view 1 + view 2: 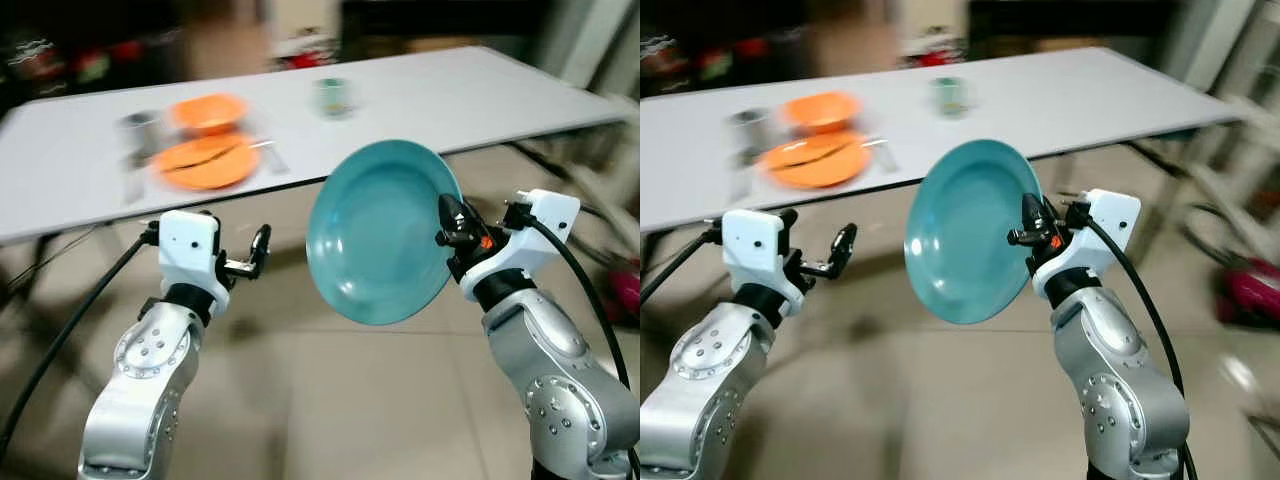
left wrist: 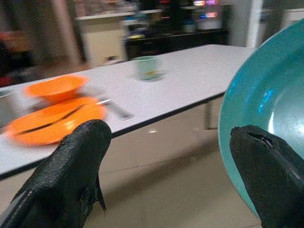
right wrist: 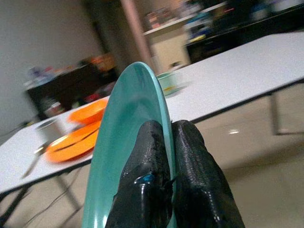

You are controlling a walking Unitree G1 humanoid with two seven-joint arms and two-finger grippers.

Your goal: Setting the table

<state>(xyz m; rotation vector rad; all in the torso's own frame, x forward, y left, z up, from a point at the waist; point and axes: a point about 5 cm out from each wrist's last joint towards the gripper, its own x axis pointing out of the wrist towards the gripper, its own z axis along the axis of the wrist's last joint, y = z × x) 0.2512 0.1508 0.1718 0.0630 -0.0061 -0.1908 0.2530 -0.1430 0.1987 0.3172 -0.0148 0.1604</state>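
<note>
Carried item: teal plate [image 1: 380, 232], held on edge in the air short of the worktop's near edge, over the floor; not yet set down.
Right pincer [image 1: 449, 228]: clamped on the plate's rim, one finger on each face, as seen in the right wrist view [image 3: 159, 185].
Left pincer [image 1: 256, 254]: fingers spread wide, nothing between them; held up beside the plate w/o touching it.
Worktop [image 1: 480, 85]: white, long; far-right part bare.
Risk 1: plate is pinched at the rim only, w/ most of its weight hanging beyond the grip, so it could be swung or slipped out & dropped on the tiled floor [image 1: 330, 400].
Risk 2: views are blurred, so motion is judged probable; the plate's lower edge could be knocked on the worktop's near edge if it is not raised & levelled first.
Risk 3: if set down too near the left-end setting, the orange plate [image 1: 205, 160] or the utensil [image 1: 272, 155] beside it could be shoved.
Count, plates: 2 (1 teal, 1 orange).
Count, bowls: 1 orange bowl [image 1: 208, 110], behind the orange plate.
Count, cups: 2: a metal cup [image 1: 140, 128] nr the left end, a green mug [image 1: 332, 97] mid-worktop toward the far edge.
Count, utensils: at least 1; blur prevents more being told.
</note>
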